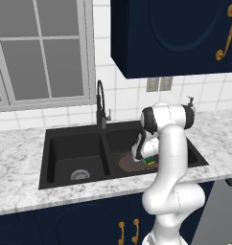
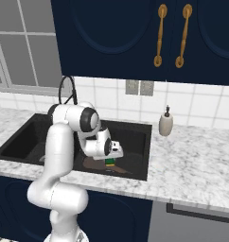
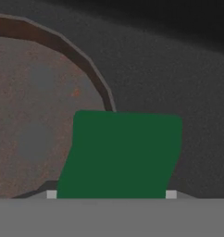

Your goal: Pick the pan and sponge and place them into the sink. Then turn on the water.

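Observation:
The dark reddish-brown pan [image 1: 129,163] lies in the right basin of the black sink [image 1: 47,143]. My gripper [image 1: 149,158] reaches down into that basin, shut on the sponge [image 1: 150,161], yellow with a green layer. From the right, the sponge [image 2: 110,163] hangs just above the pan [image 2: 91,164] at its right rim. In the hand view the green face of the sponge [image 3: 121,152] spans the gap between my fingertips, and the pan [image 3: 35,115] shows to the left and upper left of it. The black arched faucet [image 1: 100,103] stands behind the divider; no water runs.
A white soap dispenser [image 2: 165,123] stands on the marble counter right of the sink [image 2: 137,130]. The left basin holds only its silver drain [image 1: 80,175]. Dark blue cabinets hang above, and a window sits behind the faucet [image 2: 68,90].

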Available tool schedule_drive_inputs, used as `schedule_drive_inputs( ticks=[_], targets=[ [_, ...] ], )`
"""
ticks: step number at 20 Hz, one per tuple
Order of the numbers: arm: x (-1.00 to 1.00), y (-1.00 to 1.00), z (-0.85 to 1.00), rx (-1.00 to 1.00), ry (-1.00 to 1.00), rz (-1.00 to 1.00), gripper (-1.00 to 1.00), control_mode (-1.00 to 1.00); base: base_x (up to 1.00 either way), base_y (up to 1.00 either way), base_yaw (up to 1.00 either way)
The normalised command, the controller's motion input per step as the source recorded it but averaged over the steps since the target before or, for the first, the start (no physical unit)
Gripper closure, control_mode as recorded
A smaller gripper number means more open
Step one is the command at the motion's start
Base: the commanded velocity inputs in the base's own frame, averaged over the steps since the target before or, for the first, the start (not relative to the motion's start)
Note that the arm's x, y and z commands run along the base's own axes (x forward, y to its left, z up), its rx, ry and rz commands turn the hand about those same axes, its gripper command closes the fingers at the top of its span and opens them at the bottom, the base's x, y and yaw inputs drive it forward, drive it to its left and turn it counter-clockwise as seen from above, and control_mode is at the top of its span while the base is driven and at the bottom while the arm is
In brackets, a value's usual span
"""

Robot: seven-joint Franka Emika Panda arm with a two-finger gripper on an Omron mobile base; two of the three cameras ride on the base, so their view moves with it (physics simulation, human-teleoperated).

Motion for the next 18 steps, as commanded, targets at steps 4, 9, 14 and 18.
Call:
schedule_drive_inputs(
  ticks=[4,9,14,18],
  targets=[
    [0.0,0.0,0.0,0.0,0.02,0.0,-1.0,-1.0,0.0,0.0,0.0],
    [0.05,-0.05,0.03,0.06,0.02,0.13,-1.0,-1.0,0.0,0.0,0.0],
    [-0.16,0.0,0.63,0.18,0.0,0.0,-1.0,-1.0,0.0,0.0,0.0],
    [-0.25,-0.04,0.96,0.17,0.0,-0.02,-1.0,-1.0,0.0,0.0,0.0]
  ],
)
